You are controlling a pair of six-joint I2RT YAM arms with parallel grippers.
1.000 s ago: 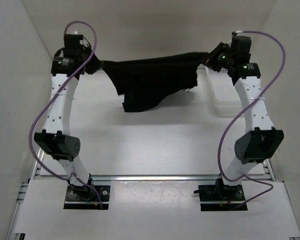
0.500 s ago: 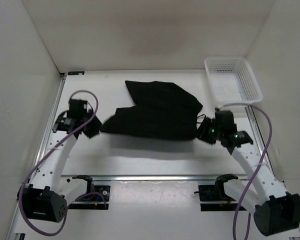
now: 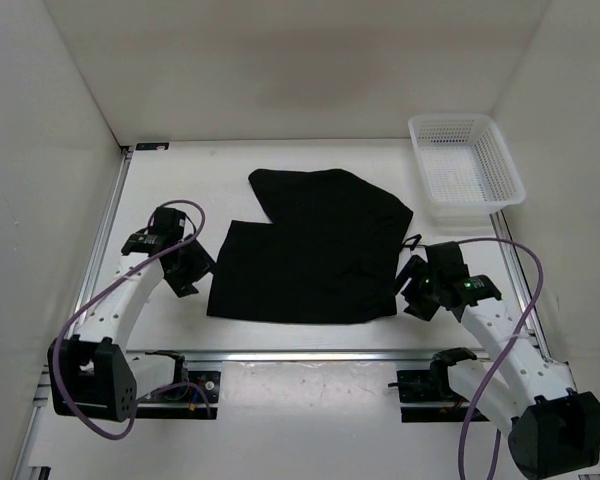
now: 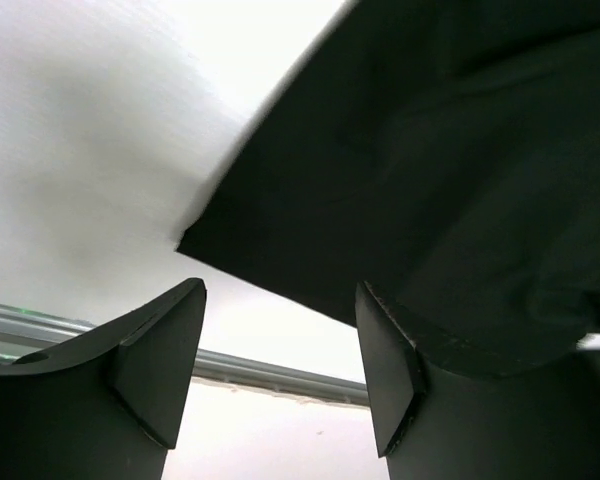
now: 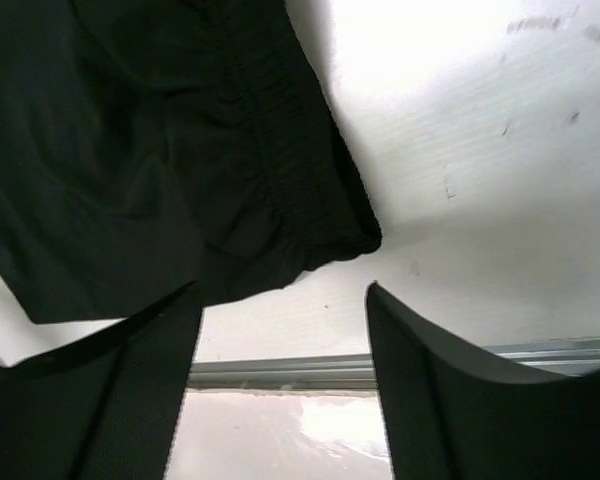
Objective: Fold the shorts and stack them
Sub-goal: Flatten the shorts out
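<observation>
From above, one pair of black shorts (image 3: 315, 250) lies flat mid-table (image 3: 180, 185), its far part jutting out unevenly past the near layer; the left gripper (image 3: 188, 270) sits just beside its left edge and the right gripper (image 3: 412, 287) just beside its right edge; one white basket (image 3: 466, 170) stands well apart at the far right corner.

At the left wrist, the fingers (image 4: 160, 360) stand apart, holding nothing; a corner of the cloth lies just beyond them.

At the right wrist, the fingers (image 5: 420, 390) are likewise spread and empty, with the gathered waistband corner just ahead.

Likely risks: a pinch catching only the top layer, leaving a crooked fold; the flat cloth slipping from the fingers.

Count: one pair of shorts, one basket, two grippers.
</observation>
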